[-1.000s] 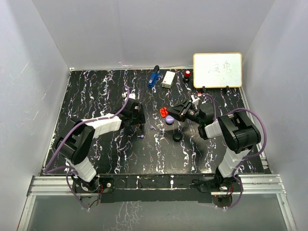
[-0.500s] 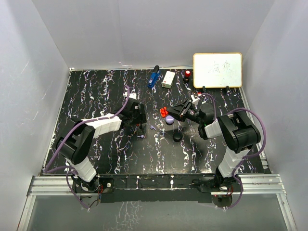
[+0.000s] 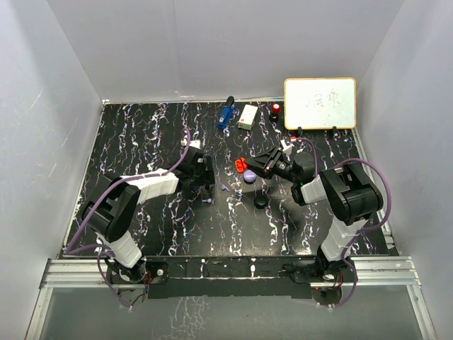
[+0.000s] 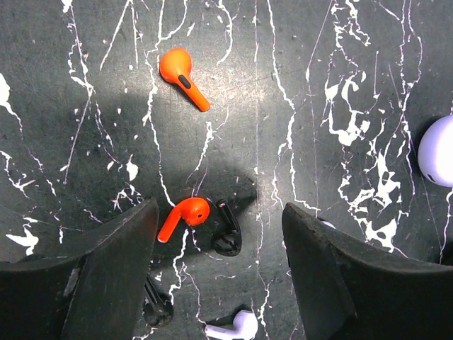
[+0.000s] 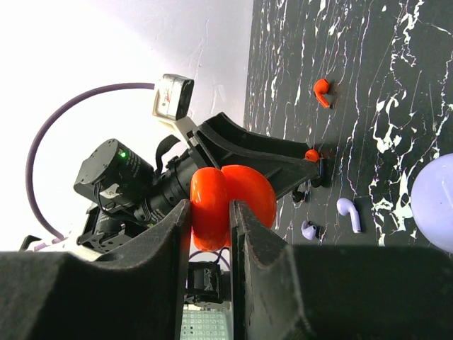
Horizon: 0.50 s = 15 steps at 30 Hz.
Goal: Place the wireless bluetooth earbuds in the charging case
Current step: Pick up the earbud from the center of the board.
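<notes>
**Left gripper spread over two earbuds, right gripper clamped on the red-orange case**

In the overhead view, a black round plastic case [image 3: 261, 202] lies nearest the arm bases. It sits just right of centre on the black, white-veined tabletop [image 3: 141, 134], apart from the other things. A little left of it lies a lavender stemmed plastic earbud [image 3: 208, 201], and a second lavender earbud [image 3: 224, 188] lies just above and to the right of that one.

The left gripper [image 3: 206, 185] hangs left of centre. In the left wrist view its fingers [image 4: 106, 276] fill the lower corners, spread wide and holding nothing. On the tabletop between them lies a red-orange stemmed plastic earbud [image 4: 185, 214]. A black stemmed earbud [image 4: 226, 234] lies right against it, and neither finger touches either bud. At the bottom edge of that frame another black earbud [image 4: 156, 308] is partly hidden by the left-hand finger. Farther off, in the upper left of the frame, a second red-orange earbud [image 4: 180, 73] lies alone.

The right gripper [image 3: 248, 168] sits just right of centre in the overhead view, closed on a red-orange round plastic case [image 5: 230, 202]. The right wrist view shows the case pinched between the two fingers at mid-frame, as two rounded bulges side by side. A lavender round plastic case [image 3: 250, 178] rests on the tabletop just below that gripper in the overhead frame.

Along the far edge stand a blue object [image 3: 226, 113], a small white box [image 3: 248, 115] and a small red item [image 3: 275, 109]. A framed whiteboard [image 3: 320, 103] is propped at the upper right.
</notes>
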Each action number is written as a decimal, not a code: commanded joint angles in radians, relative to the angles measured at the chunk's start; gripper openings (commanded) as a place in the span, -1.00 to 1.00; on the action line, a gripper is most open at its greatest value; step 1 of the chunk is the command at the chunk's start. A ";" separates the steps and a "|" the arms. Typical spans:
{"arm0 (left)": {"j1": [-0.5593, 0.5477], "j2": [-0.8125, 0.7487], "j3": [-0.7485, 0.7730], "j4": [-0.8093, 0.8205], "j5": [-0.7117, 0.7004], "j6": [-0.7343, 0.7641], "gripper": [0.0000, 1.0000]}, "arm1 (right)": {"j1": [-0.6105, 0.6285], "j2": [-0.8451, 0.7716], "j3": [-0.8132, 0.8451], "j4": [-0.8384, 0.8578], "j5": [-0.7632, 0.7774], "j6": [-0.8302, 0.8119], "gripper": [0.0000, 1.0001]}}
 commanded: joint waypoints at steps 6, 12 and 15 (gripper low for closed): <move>0.006 -0.026 -0.047 0.013 0.059 -0.024 0.39 | 0.000 0.010 0.015 0.074 -0.008 0.004 -1.00; 0.005 -0.040 -0.060 0.016 0.083 -0.037 0.38 | 0.000 0.016 0.016 0.079 -0.010 0.006 -1.00; 0.004 -0.053 -0.065 0.010 0.087 -0.044 0.38 | 0.000 0.017 0.018 0.079 -0.009 0.006 -1.00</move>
